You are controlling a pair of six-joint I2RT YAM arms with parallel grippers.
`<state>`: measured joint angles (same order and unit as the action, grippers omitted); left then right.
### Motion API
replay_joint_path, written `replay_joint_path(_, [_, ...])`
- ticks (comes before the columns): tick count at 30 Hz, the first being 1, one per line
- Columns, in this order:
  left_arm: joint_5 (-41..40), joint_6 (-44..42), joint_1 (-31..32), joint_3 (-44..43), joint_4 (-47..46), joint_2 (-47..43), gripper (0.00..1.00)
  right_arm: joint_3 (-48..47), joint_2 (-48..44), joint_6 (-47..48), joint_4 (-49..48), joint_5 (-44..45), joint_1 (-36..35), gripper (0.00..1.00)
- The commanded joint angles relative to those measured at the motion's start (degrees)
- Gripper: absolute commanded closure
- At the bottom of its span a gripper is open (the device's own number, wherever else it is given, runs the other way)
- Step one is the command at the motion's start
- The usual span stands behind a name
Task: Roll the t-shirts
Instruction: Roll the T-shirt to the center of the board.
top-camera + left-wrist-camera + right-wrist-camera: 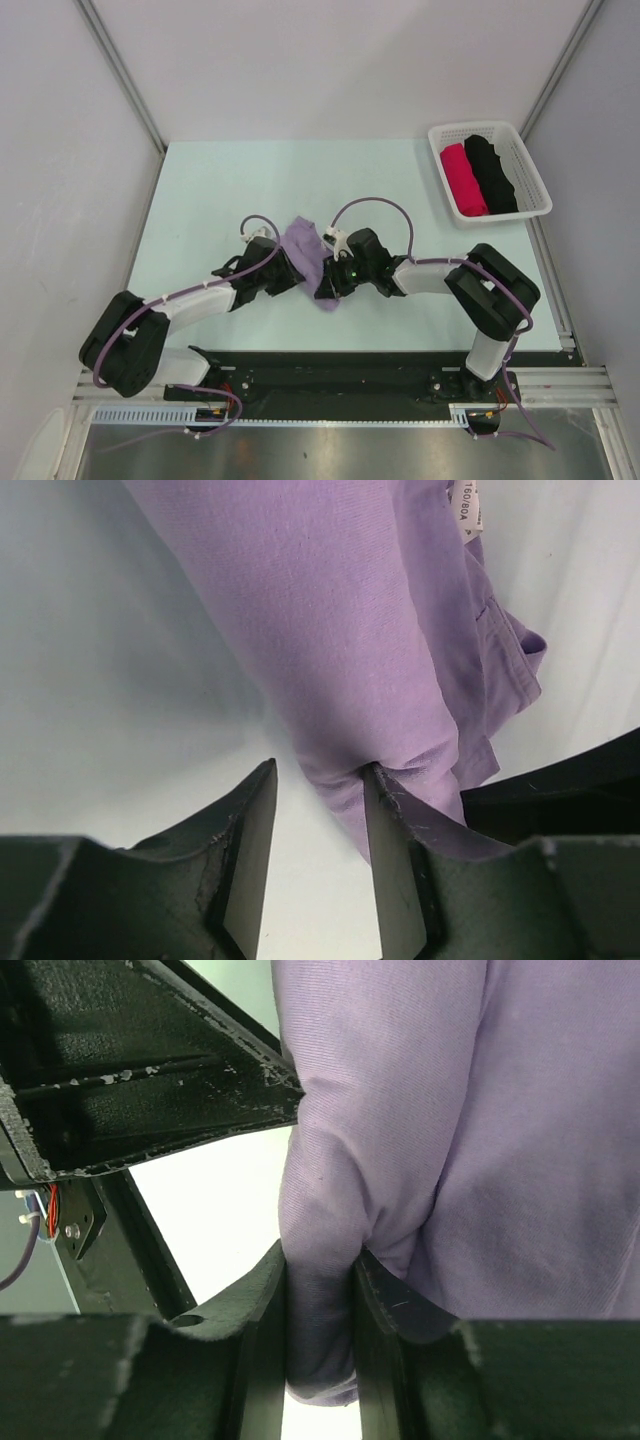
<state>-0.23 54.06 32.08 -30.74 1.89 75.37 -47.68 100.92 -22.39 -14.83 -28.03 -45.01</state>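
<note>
Both claws meet at a bunched lavender t-shirt [305,250] near the middle of the tabletop [220,190].

The right claw [320,1260] pinches a thick fold of the cloth between its two fingers, and the rest of the shirt rises above them. The left claw [320,772] stands spread. Bare tabletop shows in the gap, and the shirt's lower end touches the tip of one finger and drapes past it. A white size label [465,505] shows at the top of the left wrist view. At the tabletop's far right corner a white basket [441,170] holds a pink roll [465,180] and a black roll [490,172] side by side.
</note>
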Motion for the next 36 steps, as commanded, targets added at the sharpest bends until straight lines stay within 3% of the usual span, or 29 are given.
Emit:
replay_joint_path(1, [-3.2, 0.69, 0.09, -4.41, -0.14, 2.32, 0.56, 1.1, -0.37, -0.37, 4.19, 0.43, -0.6, 0.67])
replay_joint_path(5, [-3.2, 0.6, 0.27, -5.91, 0.39, 3.2, 0.56, 1.1, -3.61, -0.37, 6.47, 3.59, -0.69, 0.51])
replay_joint_path(11, [-3.11, -0.1, 0.44, -8.02, 1.18, 4.61, 0.56, 1.1, -10.12, -0.63, 12.53, 11.59, -1.04, 0.41])
replay_joint_path(22, [-2.76, -1.15, 0.53, -13.46, 2.59, 9.44, 0.56, 0.05, -22.26, 2.44, 20.02, 31.1, -4.9, 0.41])
replay_joint_path(29, [-2.67, -1.42, 0.53, -17.24, 3.73, 12.77, 0.55, -4.25, -18.58, 9.29, 21.42, 40.5, -10.53, 0.44])
replay_joint_path(36, [-2.5, -2.12, 0.53, -21.81, 5.05, 16.47, 0.55, -6.81, -12.69, 15.53, 19.05, 45.17, -12.03, 0.39])
